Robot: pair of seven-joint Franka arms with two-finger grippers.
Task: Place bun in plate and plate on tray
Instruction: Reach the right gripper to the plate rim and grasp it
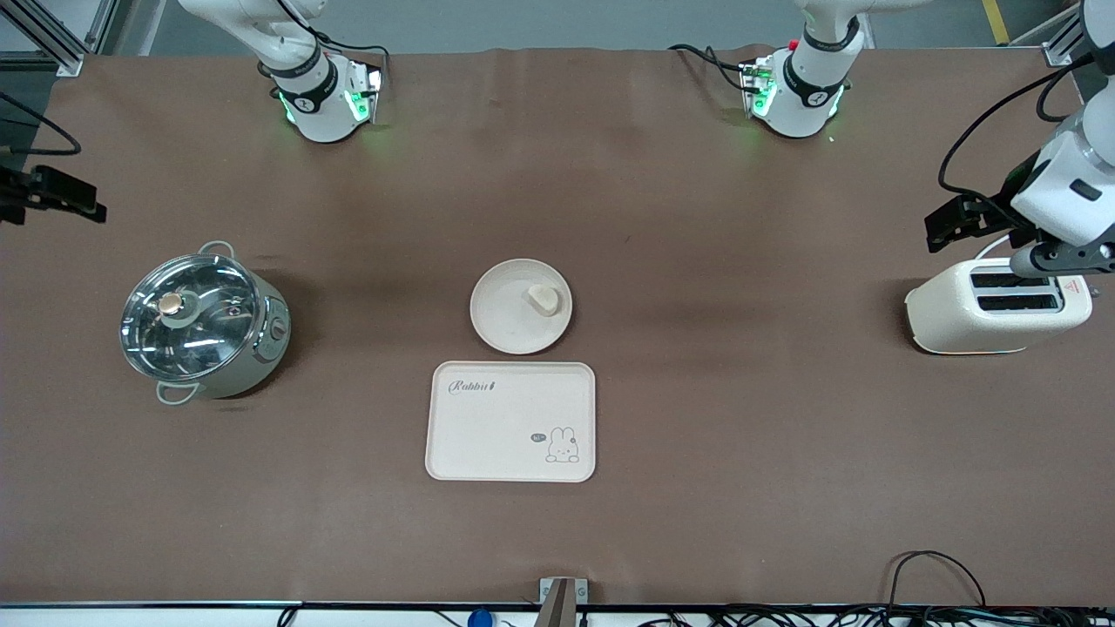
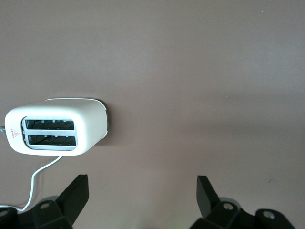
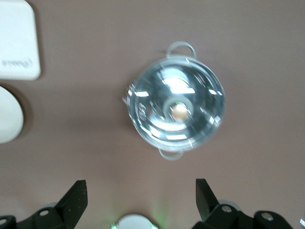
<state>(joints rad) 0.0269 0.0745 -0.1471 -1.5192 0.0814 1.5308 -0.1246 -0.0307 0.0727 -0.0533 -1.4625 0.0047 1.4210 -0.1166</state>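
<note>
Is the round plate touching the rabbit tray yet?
Apart. The front view shows a thin strip of brown table between the plate and the tray.

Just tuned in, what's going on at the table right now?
Neither arm is handling anything. The bun already lies in the plate, which sits on the table beside the tray, not yet on it. The left gripper hangs open, empty, near the toaster; the right gripper hangs open, empty, near the lidded pot.

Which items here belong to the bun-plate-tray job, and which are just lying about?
Job: bun, already in the plate; tray, nearer the front camera than the plate.
Lying about: pot; toaster.
</note>
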